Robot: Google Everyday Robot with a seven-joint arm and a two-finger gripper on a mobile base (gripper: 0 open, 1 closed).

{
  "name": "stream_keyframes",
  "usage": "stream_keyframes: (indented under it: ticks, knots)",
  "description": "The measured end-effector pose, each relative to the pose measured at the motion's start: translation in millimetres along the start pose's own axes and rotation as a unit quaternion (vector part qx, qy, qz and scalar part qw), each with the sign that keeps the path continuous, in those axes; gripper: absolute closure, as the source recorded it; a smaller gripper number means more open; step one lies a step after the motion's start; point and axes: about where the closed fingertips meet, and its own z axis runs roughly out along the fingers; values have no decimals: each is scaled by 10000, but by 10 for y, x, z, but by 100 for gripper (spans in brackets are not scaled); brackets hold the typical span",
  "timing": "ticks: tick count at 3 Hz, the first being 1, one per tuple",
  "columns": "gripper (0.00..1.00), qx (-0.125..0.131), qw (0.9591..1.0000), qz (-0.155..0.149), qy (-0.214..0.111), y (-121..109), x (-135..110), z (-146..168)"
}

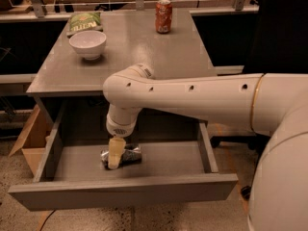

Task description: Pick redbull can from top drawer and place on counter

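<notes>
The redbull can (134, 155) lies on its side on the floor of the open top drawer (120, 192), directly under the gripper (114, 159), which comes down across the can's middle. I cannot tell how far the gripper is open or whether it has a hold. The can looks light, thin-walled and slick, so it is likely to roll or dent and suits a gentle grasp across its middle. Above and behind the gripper, the counter (144, 52) carries a white bowl (87, 43) and an orange soda can (164, 16).

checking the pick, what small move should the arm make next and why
Probably closing the gripper: it is down on the redbull can, which lies on its side in the top drawer, and though I cannot tell how far it is open or whether it has a hold, it needs one before lifting to the counter above.
</notes>
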Motion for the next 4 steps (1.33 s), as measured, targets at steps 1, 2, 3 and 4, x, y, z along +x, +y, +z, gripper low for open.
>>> stream_keyframes:
  ticks: [1,2,3,4]
  knots:
    - [0,6,10000,-1,88,-13,30,186]
    - [0,-77,9999,10,151,17,79,341]
    - [0,-183,9997,37,187,57,135,459]
    - [16,-292,9993,50,225,108,189,550]
